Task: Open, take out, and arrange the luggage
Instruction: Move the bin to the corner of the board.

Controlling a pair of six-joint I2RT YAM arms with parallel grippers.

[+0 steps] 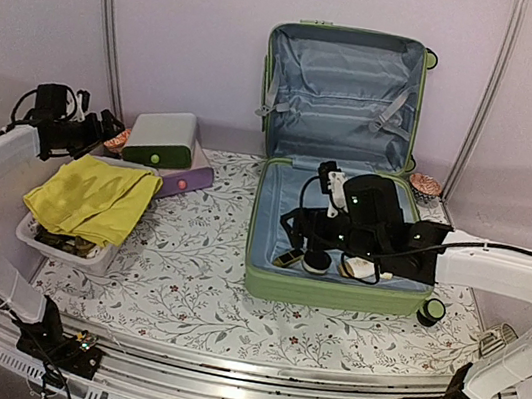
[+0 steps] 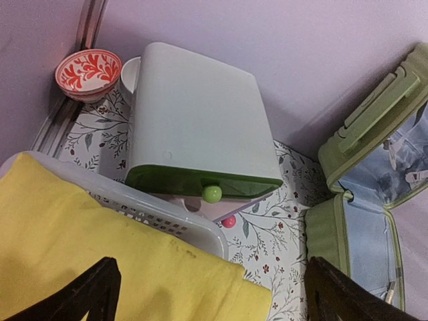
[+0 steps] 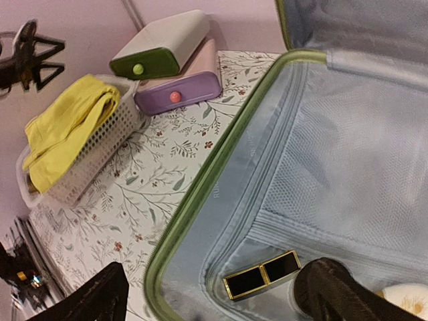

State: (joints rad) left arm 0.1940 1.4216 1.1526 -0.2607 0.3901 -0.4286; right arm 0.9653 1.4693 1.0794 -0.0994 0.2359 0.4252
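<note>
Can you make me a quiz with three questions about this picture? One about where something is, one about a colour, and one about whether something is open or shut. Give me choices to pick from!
1. Where is the yellow cloth?
A) inside the luggage
B) on the white basket
C) on the top drawer box

2. What colour is the knob on the top drawer box?
A) green
B) blue
C) orange

3. How is the luggage?
A) zipped shut
B) open, lid lying flat
C) open, lid standing up

Answers:
1 B: the cloth drapes over the basket.
2 A: the round knob matches the box's green front.
3 C: the lid stands upright and its blue lining shows.
</note>
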